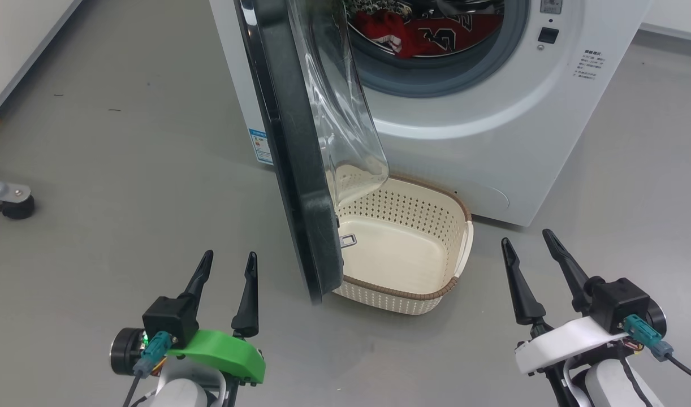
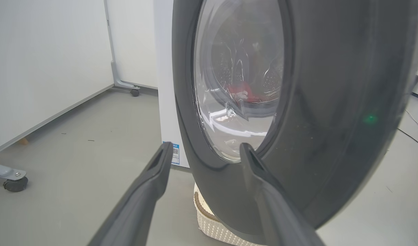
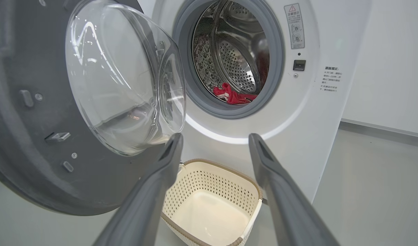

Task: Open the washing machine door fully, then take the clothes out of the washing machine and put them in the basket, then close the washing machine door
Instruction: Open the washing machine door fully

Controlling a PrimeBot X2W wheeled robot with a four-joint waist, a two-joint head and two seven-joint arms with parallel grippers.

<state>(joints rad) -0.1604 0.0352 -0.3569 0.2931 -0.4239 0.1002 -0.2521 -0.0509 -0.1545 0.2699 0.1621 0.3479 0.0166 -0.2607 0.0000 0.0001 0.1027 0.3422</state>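
The white washing machine (image 1: 492, 147) (image 3: 311, 112) stands ahead with its door (image 1: 292, 152) (image 2: 332, 119) (image 3: 31, 143) swung out about halfway, edge-on toward me, its glass bowl (image 3: 120, 82) bulging right. The red clothes (image 1: 430, 34) (image 3: 231, 95) lie low in the steel drum, and show through the glass (image 2: 241, 92). The cream basket (image 1: 461, 206) (image 3: 253, 186) sits empty on the floor below the drum, partly under the door. My left gripper (image 1: 230, 261) (image 2: 204, 150) is open, just left of the door's lower edge. My right gripper (image 1: 529, 240) (image 3: 214, 140) is open, right of the basket.
Grey floor (image 1: 125, 141) spreads to the left and right of the machine. A castor foot of a grey stand (image 1: 14, 204) (image 2: 14, 182) sits far left. A white wall panel (image 2: 41, 68) runs along the left side, another wall (image 3: 393, 61) at the right.
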